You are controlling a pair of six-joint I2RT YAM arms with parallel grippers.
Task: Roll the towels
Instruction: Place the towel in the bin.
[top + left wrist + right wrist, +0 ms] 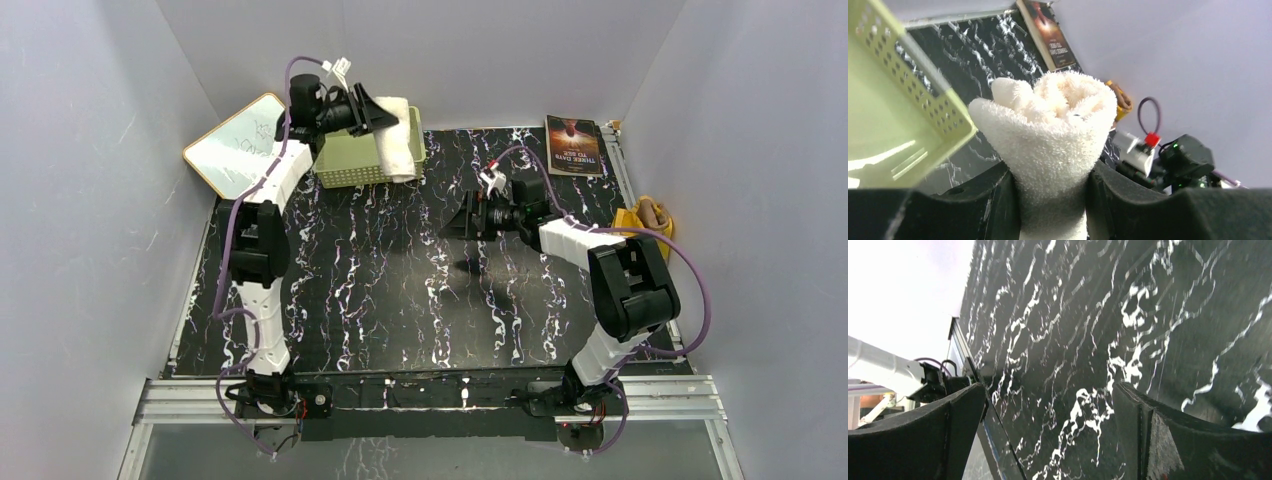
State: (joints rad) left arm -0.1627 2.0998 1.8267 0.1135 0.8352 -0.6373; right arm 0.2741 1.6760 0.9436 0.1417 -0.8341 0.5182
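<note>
White towel roll (1048, 135), axis perp. to left claw (1050, 200).

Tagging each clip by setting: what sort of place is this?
Probably a staged robot test cell, not a home: plain grey walls box in a black marbled tabletop, two arms are bolted to an aluminium rail, and a green basket and a book lie as props.

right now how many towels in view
1. A rolled white towel in the left hand by the green basket. More may be hidden.
</note>
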